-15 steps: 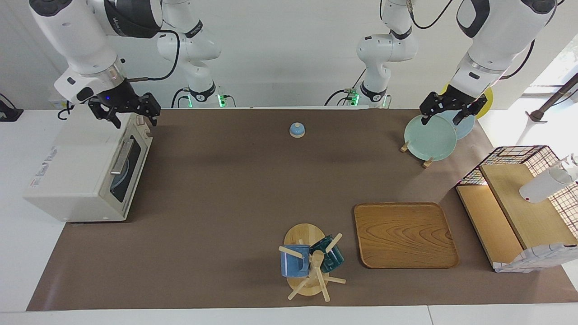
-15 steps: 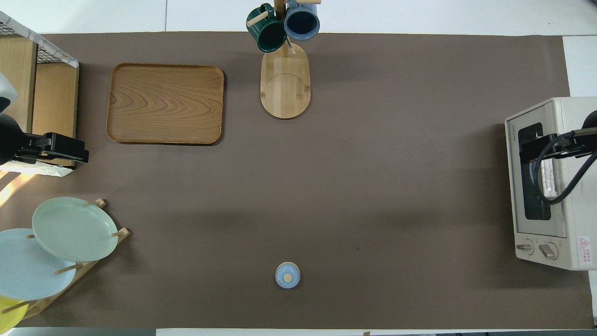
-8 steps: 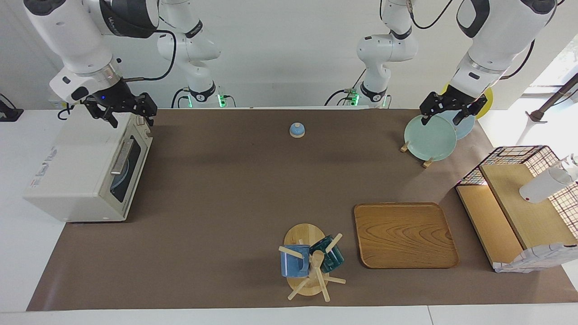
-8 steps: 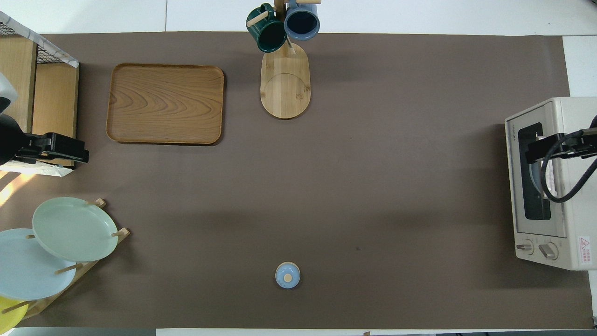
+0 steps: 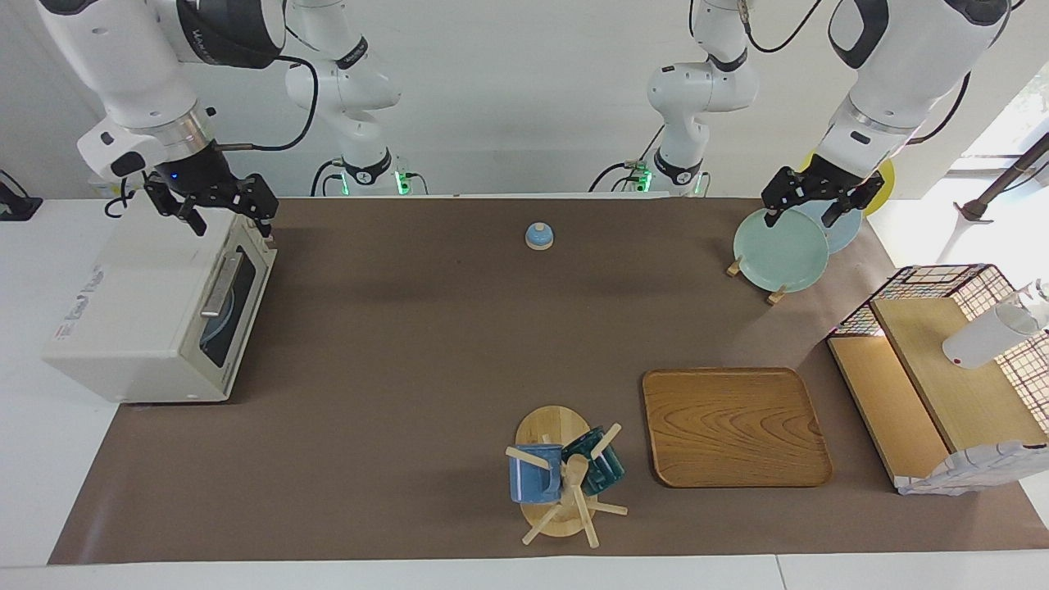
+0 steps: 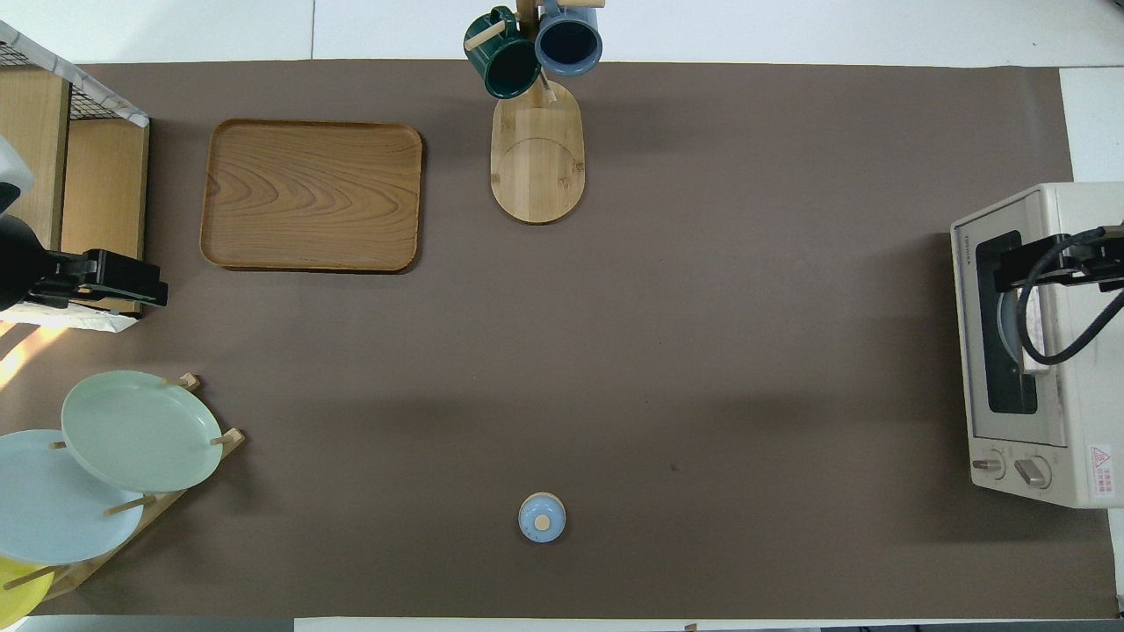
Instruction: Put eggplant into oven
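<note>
1. The oven stands at the right arm's end of the bench, its door shut and the metal bar handle facing the middle of the bench.
2. The eggplant cannot be seen in either view. Through the door glass only a pale blue rounded shape shows; what it is cannot be told.
3. The right tool hangs in the air over the top edge of the oven. Its fingers stand apart and hold nothing.
4. In the overhead view the right tool lies across the oven window, with a black cable looping below it.
5. The left tool hangs near the plate rack at the left arm's end of the bench. Its fingers are spread and grip nothing; the arm waits.
6. The rack carries a green plate, a light blue plate and a yellow plate.
7. A small blue lidded knob sits on the brown mat near the robots, midway between the arms.
8. A wooden tray lies farther from the robots than the plate rack.
9. A mug tree beside the tray bears a blue mug and a dark green mug.
10. A wire-sided wooden shelf stands at the left arm's end, beside the tray.
</note>
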### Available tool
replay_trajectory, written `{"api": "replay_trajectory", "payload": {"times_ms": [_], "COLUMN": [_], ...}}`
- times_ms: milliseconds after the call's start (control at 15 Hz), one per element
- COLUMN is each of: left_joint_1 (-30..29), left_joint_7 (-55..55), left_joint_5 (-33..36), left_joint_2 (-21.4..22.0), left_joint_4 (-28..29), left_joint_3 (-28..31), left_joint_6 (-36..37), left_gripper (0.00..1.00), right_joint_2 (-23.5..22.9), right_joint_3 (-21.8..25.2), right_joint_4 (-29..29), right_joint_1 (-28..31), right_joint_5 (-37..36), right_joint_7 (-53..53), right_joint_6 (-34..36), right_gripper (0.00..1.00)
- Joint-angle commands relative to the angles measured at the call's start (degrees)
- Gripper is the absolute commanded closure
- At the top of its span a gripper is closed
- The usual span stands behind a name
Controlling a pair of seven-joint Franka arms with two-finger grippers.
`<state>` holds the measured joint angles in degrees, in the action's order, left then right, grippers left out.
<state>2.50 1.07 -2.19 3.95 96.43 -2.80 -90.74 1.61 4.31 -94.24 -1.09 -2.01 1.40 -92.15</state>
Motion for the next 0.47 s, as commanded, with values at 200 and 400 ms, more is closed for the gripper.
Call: {"api": "replay_trajectory", "payload": {"times_ms": [200,400], "left_joint_1": [-0.6,-0.6], "left_joint_7": [-0.7,-0.7], "left_joint_5": [1.0,1.0], "left_joint_2": [0.6,0.6], "left_joint_4": [0.3,0.3], "left_joint_3": [-0.4,-0.4], "left_joint_6": [0.2,0.1], "left_gripper": [0.0,0.0], "right_joint_2": [0.4,0.4], "right_joint_3": [-0.2,-0.2], "right_joint_4": [1.8,1.9], "right_joint_1": [0.4,0.4], "right_joint_5": [1.0,1.0], "right_joint_7": [0.0,0.0], "right_joint_6": [1.4,1.8], "right_gripper": [0.0,0.0]}}
